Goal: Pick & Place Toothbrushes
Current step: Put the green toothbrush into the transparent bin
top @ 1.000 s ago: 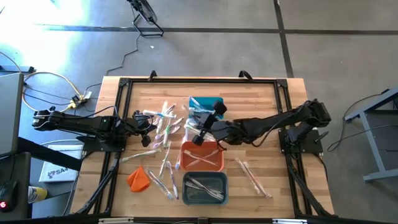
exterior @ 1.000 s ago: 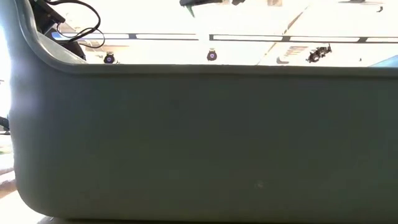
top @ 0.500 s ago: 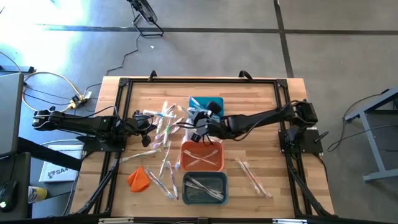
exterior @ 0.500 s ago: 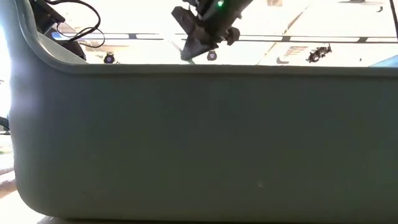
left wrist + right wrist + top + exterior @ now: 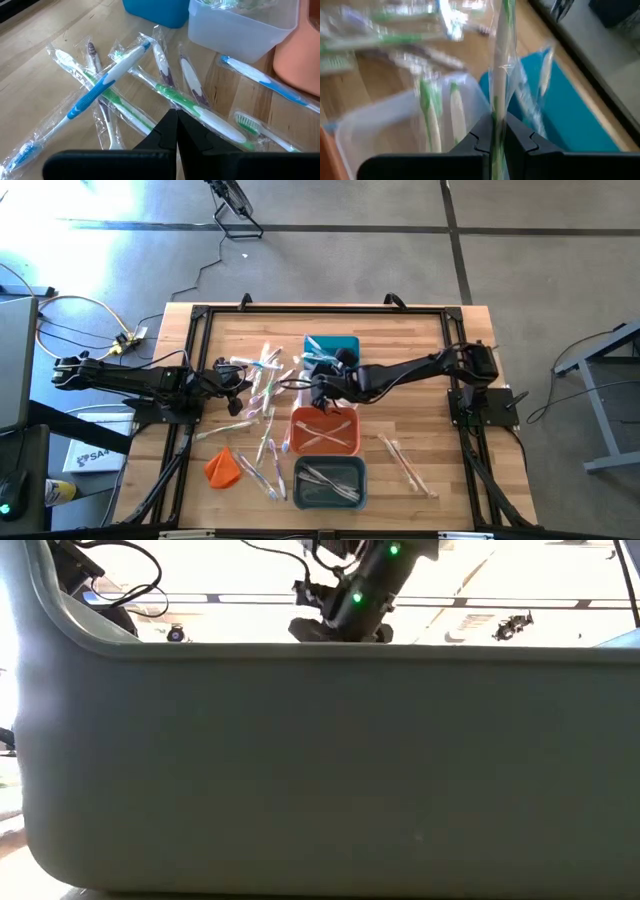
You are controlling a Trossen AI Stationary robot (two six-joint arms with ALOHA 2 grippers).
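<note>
Fingers of the right gripper (image 5: pixel 495 132) are clamped on a green-and-white wrapped toothbrush (image 5: pixel 498 75), held above the clear plastic bin (image 5: pixel 400 127), just beside the teal rectangular bin (image 5: pixel 333 345) at the far middle of the wooden tabletop (image 5: pixel 420 395). To place it well, line the brush up with the clear bin's length, lower it inside the walls, then release. The left gripper (image 5: pixel 172 131), its fingers together, waits over the loose wrapped toothbrushes (image 5: pixel 258 385) on the left.

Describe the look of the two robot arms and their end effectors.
Both arms are dark, slender, jointed links on black base brackets. The right end effector and the left end effector each have two black, tapering fingers. Green indicator lights glow on the right arm, and a thin dark cable loops beside it.
</note>
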